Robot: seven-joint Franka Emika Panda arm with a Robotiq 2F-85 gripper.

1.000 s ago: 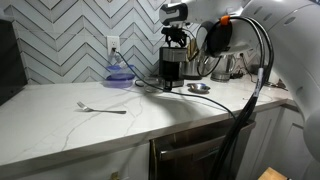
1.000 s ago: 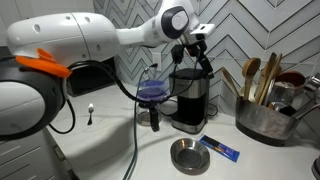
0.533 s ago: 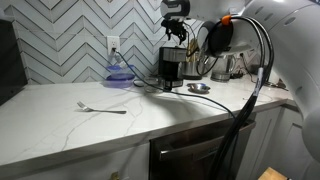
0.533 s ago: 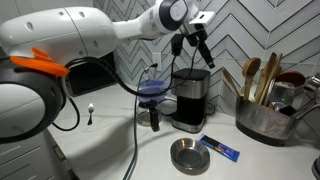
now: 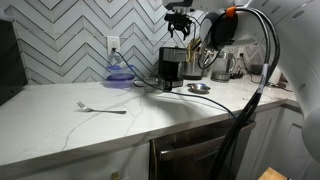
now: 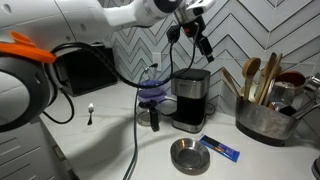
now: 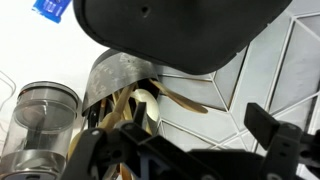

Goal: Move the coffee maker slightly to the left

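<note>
The coffee maker (image 5: pixel 171 68), a small black box with a steel upper part, stands on the white counter against the chevron-tiled wall. It also shows in an exterior view (image 6: pixel 190 98) and as a dark rounded top in the wrist view (image 7: pixel 180 35). My gripper (image 5: pixel 180 30) hangs open and empty in the air above it, clear of its top. In an exterior view (image 6: pixel 204 42) the fingers point down and to the side. In the wrist view the gripper (image 7: pixel 180 150) shows two dark fingers spread wide with nothing between them.
A steel utensil holder (image 6: pixel 262 115) with wooden spoons stands beside the coffee maker, also in the wrist view (image 7: pixel 118 82). A glass kettle (image 7: pixel 42 112), a purple bowl (image 6: pixel 153 92), a round steel dish (image 6: pixel 186 155), a blue packet (image 6: pixel 220 148) and a fork (image 5: pixel 103 107) are nearby.
My gripper has risen from just at the coffee maker's top to well above it. The coffee maker has not visibly moved.
</note>
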